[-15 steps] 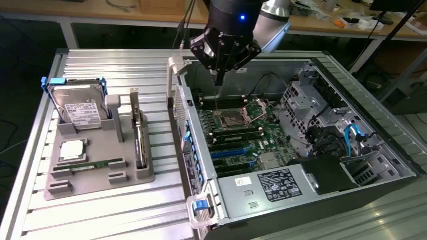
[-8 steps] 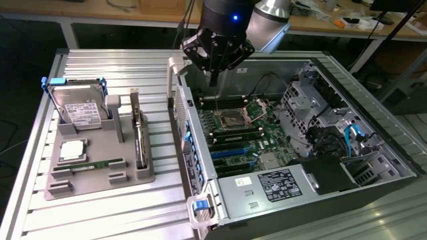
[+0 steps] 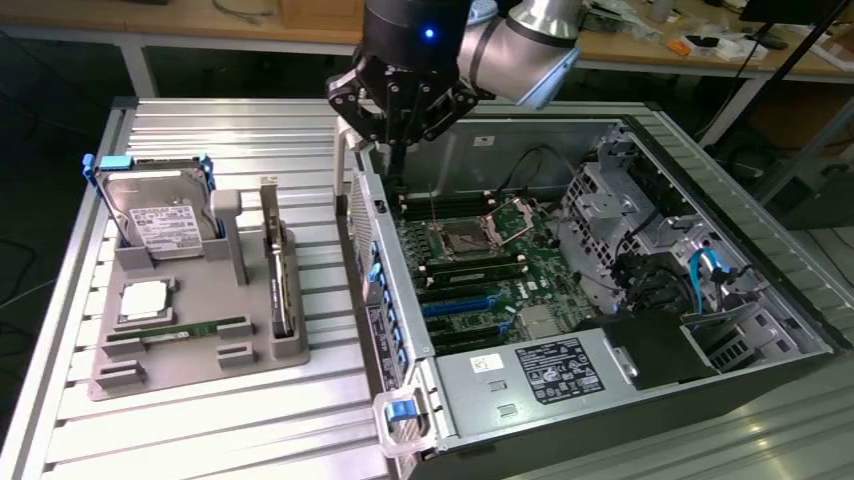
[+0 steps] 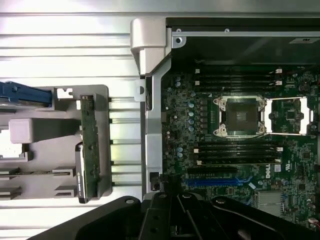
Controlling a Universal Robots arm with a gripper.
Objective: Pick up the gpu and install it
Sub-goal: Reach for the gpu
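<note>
Over on the ribbed aluminium tabletop (image 3: 200,430), towards its edge at the exterior view's left, sits the grey plastic parts tray (image 3: 200,352); the thin dark gpu card with its silvery edge (image 3: 276,265) stands on edge in the tray's right-hand slot, untouched; further right, the black claw (image 3: 396,150), pinched closed on nothing, hovers over the open computer case's (image 3: 494,150) tray-side wall.

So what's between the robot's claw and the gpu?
Exterior view: only bare ribbed table and the computer case's silver rim lie between the gripper and the gpu.
</note>
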